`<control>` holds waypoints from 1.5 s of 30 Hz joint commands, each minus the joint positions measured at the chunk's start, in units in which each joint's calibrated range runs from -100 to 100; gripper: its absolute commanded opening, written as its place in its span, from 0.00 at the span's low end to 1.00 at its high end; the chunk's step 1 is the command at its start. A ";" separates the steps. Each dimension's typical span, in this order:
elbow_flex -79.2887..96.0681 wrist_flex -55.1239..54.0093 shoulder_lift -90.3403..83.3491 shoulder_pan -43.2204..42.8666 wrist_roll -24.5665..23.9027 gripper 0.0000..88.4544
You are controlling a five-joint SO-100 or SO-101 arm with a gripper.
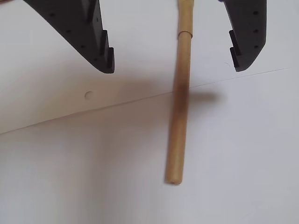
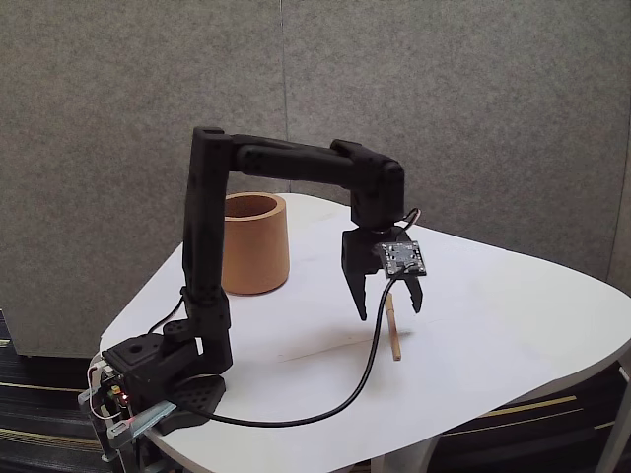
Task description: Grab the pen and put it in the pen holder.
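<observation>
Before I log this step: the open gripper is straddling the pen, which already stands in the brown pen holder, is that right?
Not quite: the pen lies flat on the white table, apart from the pen holder, as the fixed view shows. The gripper is indeed open, straddling it.

grey felt wall [image 2: 473,108], white table [image 2: 513,335]

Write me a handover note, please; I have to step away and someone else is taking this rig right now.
Pincer: open, its two fingers straddling the pen in the wrist view, holding nothing.
Pen: lying flat on the white table, partly under the pincer in the fixed view.
Pen holder: upright on the table behind the arm, apart from the pen; its inside is hidden.
Done: pincer lined up over the pen.
Left: close on the pen, lift it, carry it to the pen holder, drop it in.
</observation>
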 commanded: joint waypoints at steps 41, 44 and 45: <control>-14.98 6.53 16.31 -0.31 0.05 0.40; -14.98 6.53 16.31 -0.31 0.31 0.33; -14.98 6.53 16.31 -0.31 0.31 0.27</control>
